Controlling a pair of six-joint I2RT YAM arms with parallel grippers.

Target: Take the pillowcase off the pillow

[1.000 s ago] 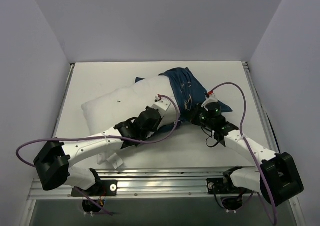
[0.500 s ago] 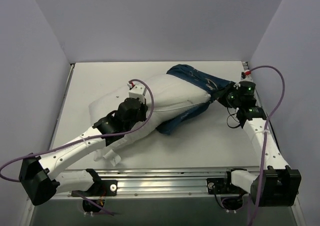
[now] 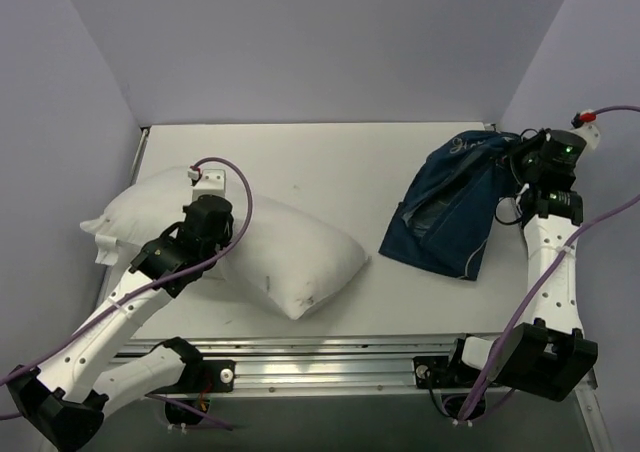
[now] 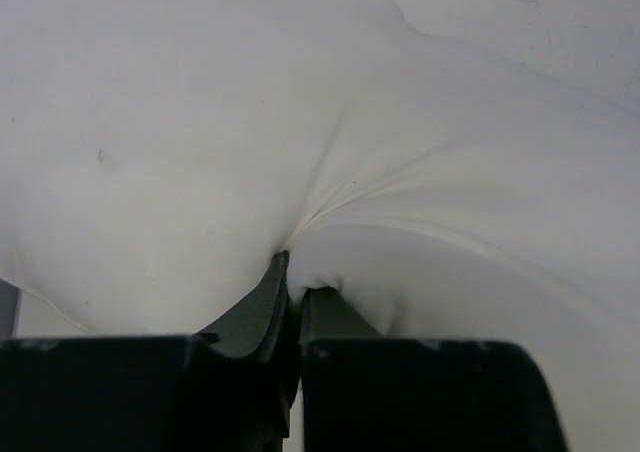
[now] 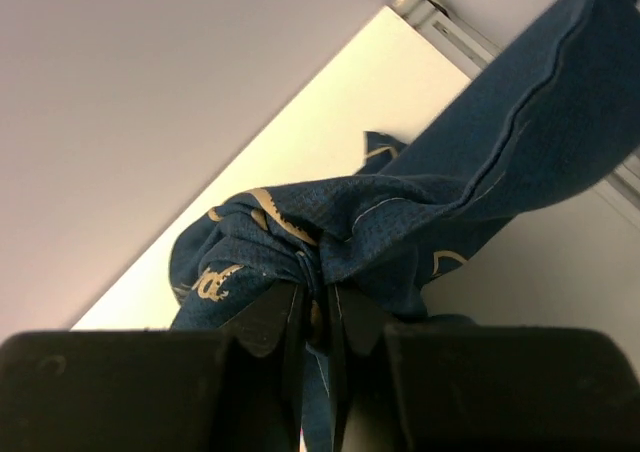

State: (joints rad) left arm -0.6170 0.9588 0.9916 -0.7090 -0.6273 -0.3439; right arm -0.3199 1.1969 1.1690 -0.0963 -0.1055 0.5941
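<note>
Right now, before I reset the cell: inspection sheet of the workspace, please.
Surface: white table, flat, one small dark mark near the middle.
Job's things: pillow bare, lying at the left; pillowcase fully off it and apart from it, bunched at the right.
Clutter: nothing seen.
Tools: left tool shut on a pinch of the pillow; right tool shut on the pillowcase, holding one end up.
Cables: left cable, purple, arcs over the pillow; right cable, purple, loops out past the right edge of the top view.
Surroundings: lavender walls on three sides; metal rail along the near edge.
</note>
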